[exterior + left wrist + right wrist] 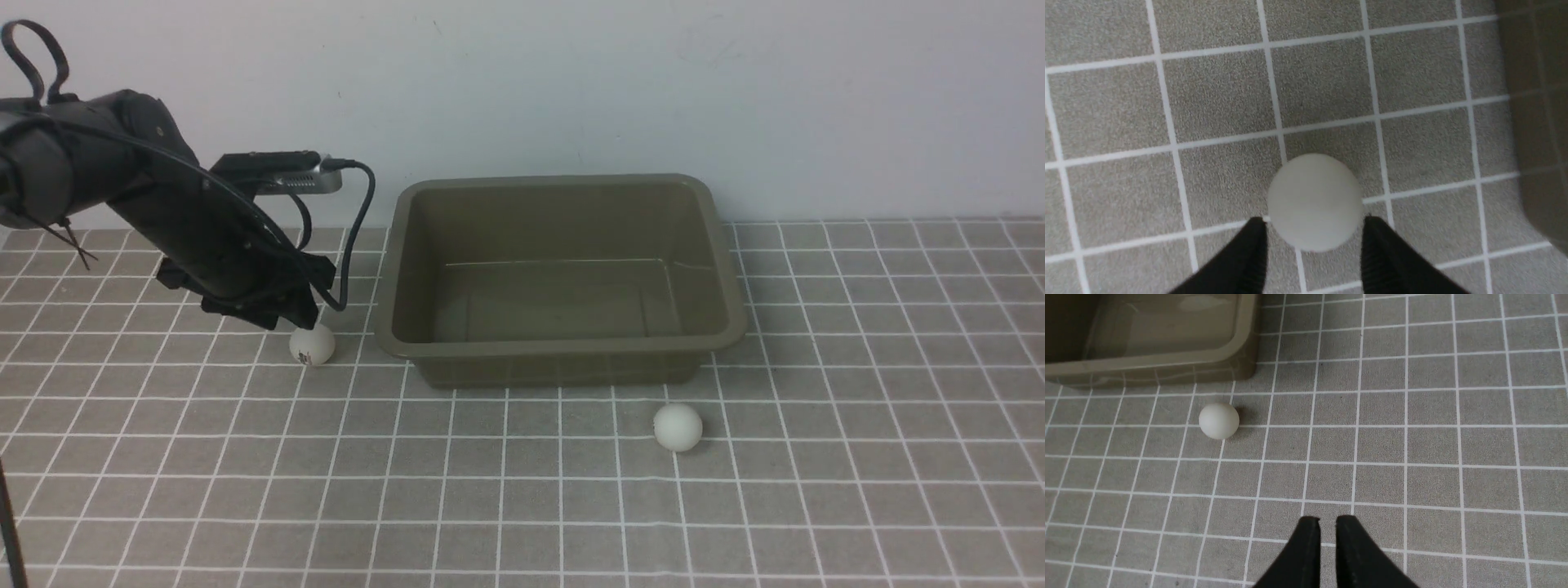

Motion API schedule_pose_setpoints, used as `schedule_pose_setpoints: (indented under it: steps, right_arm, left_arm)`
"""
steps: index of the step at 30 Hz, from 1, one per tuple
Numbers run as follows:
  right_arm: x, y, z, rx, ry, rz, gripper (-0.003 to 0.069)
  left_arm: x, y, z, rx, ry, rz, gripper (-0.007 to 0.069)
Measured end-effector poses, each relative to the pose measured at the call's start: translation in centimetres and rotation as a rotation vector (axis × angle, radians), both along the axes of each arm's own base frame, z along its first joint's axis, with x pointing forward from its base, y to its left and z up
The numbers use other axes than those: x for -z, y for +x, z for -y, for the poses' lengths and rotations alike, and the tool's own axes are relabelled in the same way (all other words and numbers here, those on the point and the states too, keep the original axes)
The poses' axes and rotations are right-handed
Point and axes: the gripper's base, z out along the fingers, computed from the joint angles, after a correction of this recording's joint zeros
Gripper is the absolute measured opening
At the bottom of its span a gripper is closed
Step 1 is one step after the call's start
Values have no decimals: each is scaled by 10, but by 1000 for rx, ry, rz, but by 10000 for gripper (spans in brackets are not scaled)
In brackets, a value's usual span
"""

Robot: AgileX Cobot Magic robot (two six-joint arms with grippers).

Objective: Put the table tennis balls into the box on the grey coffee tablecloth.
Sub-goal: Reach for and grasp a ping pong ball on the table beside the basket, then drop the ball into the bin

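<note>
We find the right gripper (pixel 1327 522) nearest the robot, over the checked cloth (pixel 857 457), its fingers almost together and gripping nothing. Beyond it the right ball (pixel 678 426) lies on the cloth, near the front wall of the box (pixel 563 349) but apart from it. Farther back, the left ball (pixel 312 344) rests on the cloth beside the box's left front corner. The left gripper (pixel 1314 222) is over this ball, fingers (pixel 1251 245) part open; we cannot tell whether they touch it. Both balls lie outside the box.
</note>
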Motion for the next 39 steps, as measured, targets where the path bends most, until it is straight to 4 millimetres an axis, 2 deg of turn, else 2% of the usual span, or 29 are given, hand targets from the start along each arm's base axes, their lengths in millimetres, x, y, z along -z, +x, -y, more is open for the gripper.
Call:
schedule_pose_setpoints:
  steps: [2, 4, 5, 7, 9, 11, 12, 13, 14, 16, 18, 21, 22, 23, 25, 26, 28, 29, 30, 33, 37, 39]
  right_arm:
    - [3, 6, 0, -27, -13, -6, 105]
    - [6, 16, -1, -71, -29, 9, 183]
    - [6, 17, -2, -71, -25, 5, 183]
    - [10, 28, -4, -112, -25, 17, 274]
    - [17, 39, -9, -157, -15, 6, 357]
    - [19, 44, -13, -181, -10, 3, 399]
    - [25, 51, -20, -220, -2, -9, 451]
    - [28, 54, -23, -234, -3, -14, 466]
    - [31, 58, -29, -257, -2, -14, 490]
    - [37, 64, -38, -295, -8, -20, 510]
    - [44, 72, -50, -329, -15, -20, 520]
    - [59, 87, -69, -366, -32, -10, 525]
    - [60, 88, -70, -368, -34, -9, 525]
    - [70, 96, -78, -375, -44, -13, 525]
    - [86, 108, -89, -377, -59, -11, 527]
    - [95, 113, -92, -375, -66, -23, 527]
    - [109, 121, -99, -373, -79, -33, 527]
    - [121, 125, -104, -375, -90, -50, 527]
    - [127, 128, -106, -372, -99, -50, 528]
    - [148, 137, -115, -366, -114, -66, 528]
    - [165, 151, -128, -366, -126, -69, 528]
    - [168, 157, -134, -366, -122, -67, 528]
  left_arm:
    - [8, 3, 0, 2, 5, 0, 462]
    - [17, 6, -1, 8, 13, 4, 529]
    - [19, 7, -1, 10, 15, 6, 538]
    - [29, 11, -1, 9, 22, 15, 554]
    - [38, 12, -1, 9, 24, 1, 525]
    - [41, 13, -1, 16, 31, -4, 482]
    - [41, 13, -1, 19, 31, -7, 393]
    - [41, 13, -1, 26, 37, -12, 340]
    - [41, 12, -2, 37, 43, -22, 335]
    - [37, 11, -3, 58, 63, -43, 344]
    - [21, 11, -4, 69, 86, -44, 344]
    - [-22, 13, -5, 55, 93, 23, 344]
    - [-31, 13, -5, 53, 90, 43, 344]
    - [-59, 12, -1, 52, 79, 102, 344]
    - [-89, 10, 12, 81, 52, 185, 344]
    - [-99, 9, 21, 111, 40, 214, 344]
    - [-107, 7, 35, 162, 24, 242, 344]
    - [-107, 5, 51, 221, 16, 250, 344]
    - [-106, 5, 58, 250, 17, 252, 344]
    - [-91, 4, 91, 343, 10, 242, 344]
    - [-68, 7, 120, 384, 2, 232, 346]
    - [-62, 8, 125, 386, -1, 220, 361]
